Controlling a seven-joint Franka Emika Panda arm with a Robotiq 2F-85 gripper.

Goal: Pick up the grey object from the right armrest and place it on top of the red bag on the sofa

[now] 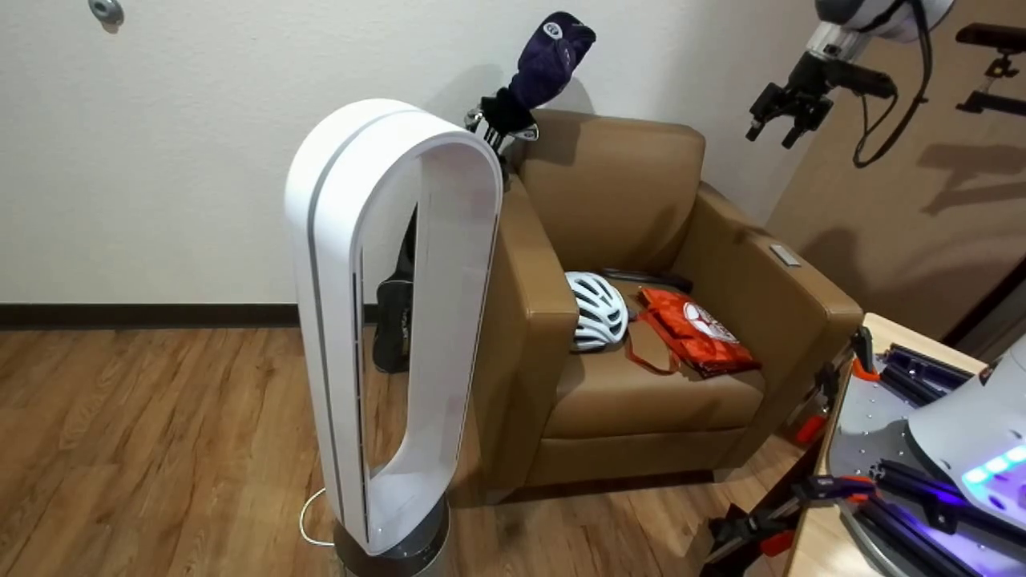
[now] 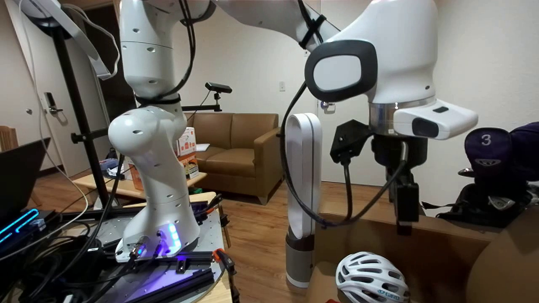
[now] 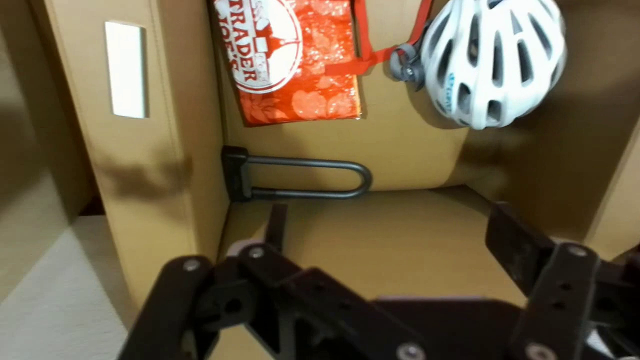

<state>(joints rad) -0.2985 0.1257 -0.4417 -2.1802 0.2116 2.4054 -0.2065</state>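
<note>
On the right armrest [image 1: 814, 288] lies the grey object [image 3: 125, 70], flat and lengthwise. It looks thin, so a shallow pinch may slip off, while the gripper [image 1: 769, 139], sent too low, could press into the padded top; a sideways brush might push the object over the edge. Further on, the red bag [image 3: 310, 55] looks creased and slick, and a hasty release there could let the load slide off onto the sofa [image 1: 607, 192]. The jaws stand wide apart with nothing between them. In the wrist view the object lies well outside their gap, up and to the left; in an exterior view they hang higher than it, well apart.
</note>
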